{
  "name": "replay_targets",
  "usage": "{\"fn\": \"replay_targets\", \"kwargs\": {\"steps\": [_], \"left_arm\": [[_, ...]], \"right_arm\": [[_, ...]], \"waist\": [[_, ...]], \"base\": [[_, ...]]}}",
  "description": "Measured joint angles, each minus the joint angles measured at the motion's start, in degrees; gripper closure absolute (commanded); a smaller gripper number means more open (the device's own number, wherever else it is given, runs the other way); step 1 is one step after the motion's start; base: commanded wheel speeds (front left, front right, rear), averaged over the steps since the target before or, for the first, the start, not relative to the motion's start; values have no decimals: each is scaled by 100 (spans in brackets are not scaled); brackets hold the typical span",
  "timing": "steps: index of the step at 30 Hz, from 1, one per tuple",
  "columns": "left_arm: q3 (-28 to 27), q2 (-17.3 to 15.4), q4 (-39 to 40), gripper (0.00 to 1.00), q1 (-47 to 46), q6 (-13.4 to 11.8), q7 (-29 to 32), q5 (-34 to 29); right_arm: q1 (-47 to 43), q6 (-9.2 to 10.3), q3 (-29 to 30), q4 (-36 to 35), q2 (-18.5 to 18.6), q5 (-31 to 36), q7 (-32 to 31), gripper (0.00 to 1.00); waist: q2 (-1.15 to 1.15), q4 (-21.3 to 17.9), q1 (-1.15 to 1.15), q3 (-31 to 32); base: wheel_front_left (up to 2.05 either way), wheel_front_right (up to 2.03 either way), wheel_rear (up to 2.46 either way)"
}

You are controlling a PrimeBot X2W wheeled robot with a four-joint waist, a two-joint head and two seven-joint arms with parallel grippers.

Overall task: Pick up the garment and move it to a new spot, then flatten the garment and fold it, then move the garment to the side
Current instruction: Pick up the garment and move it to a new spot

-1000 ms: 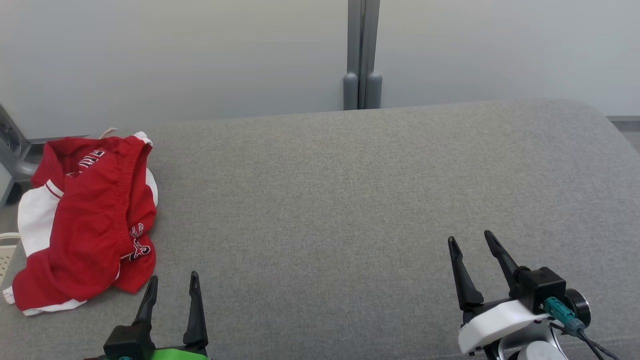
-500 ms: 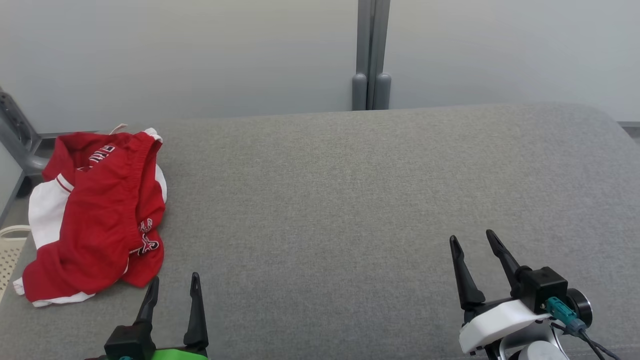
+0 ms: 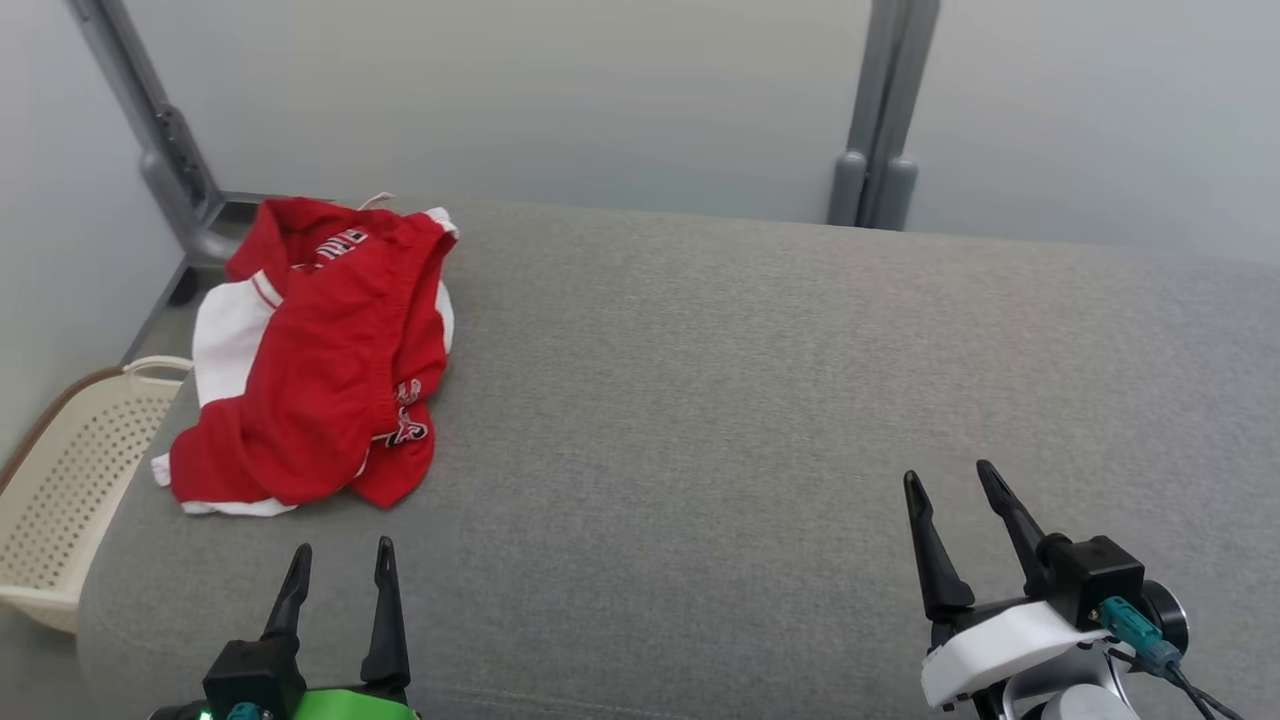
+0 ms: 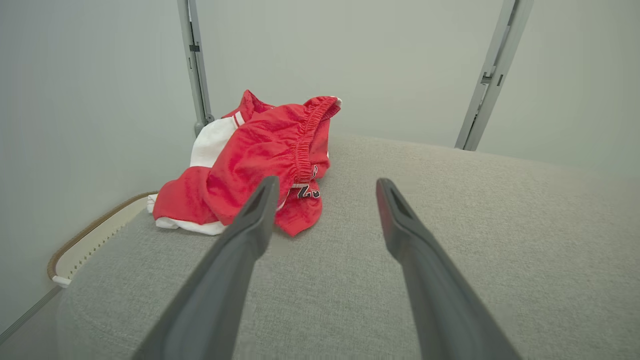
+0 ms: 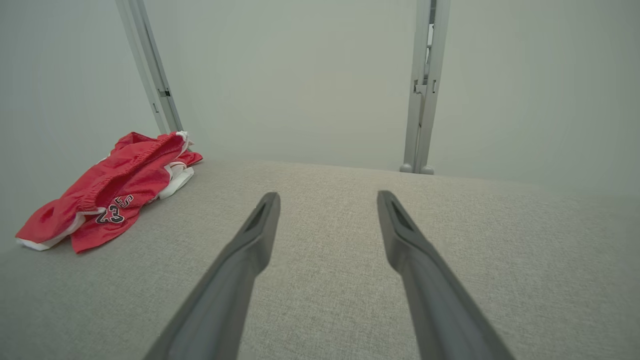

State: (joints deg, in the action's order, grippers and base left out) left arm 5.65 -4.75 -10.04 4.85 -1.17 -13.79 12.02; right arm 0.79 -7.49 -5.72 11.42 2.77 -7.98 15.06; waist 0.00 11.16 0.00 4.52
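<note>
A crumpled red and white garment (image 3: 320, 360) with an elastic waistband and dark lettering lies at the far left end of the grey padded surface (image 3: 750, 400). My left gripper (image 3: 340, 552) stands open just short of the garment's near edge, nothing between its fingers. From the left wrist, the garment (image 4: 255, 160) lies ahead and to the left of the left gripper (image 4: 325, 184). My right gripper (image 3: 948, 478) is open over bare fabric at the lower right. In the right wrist view the garment (image 5: 107, 192) is far to the left of the right gripper (image 5: 327, 195).
A cream perforated basket (image 3: 70, 480) with a brown rim sits on the floor beside the surface's left end. Grey metal posts (image 3: 880, 110) stand against the pale wall behind. The surface's left edge (image 3: 120, 520) drops off near the garment.
The camera has turned left, so the garment and posts sit further right in the picture and the basket has come into view. Both grippers stay open and low.
</note>
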Motion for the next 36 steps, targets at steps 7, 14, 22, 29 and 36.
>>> {"fn": "replay_targets", "kwargs": {"steps": [7,14,22,29,36], "left_arm": [[22,-64,41,0,-4,-2,64,30],[27,-90,51,0,-4,-37,88,78],[21,-146,40,0,-56,-68,166,112],[-9,-412,-138,0,-518,-2,549,145],[-123,-686,-556,0,-1217,47,869,203]], "right_arm": [[9,0,-21,5,-2,-51,1,0],[52,0,-14,23,-2,-53,0,0],[73,0,-25,51,-3,-58,0,0],[96,0,69,48,-3,21,0,0],[218,0,126,21,-3,193,0,0]], "waist": [[0,610,0,-43],[0,1029,0,-94],[0,1017,0,-142],[0,699,0,-205],[0,348,0,-379]], "base": [[0,0,0],[0,0,0],[0,0,0],[0,0,0],[0,0,0]]}}
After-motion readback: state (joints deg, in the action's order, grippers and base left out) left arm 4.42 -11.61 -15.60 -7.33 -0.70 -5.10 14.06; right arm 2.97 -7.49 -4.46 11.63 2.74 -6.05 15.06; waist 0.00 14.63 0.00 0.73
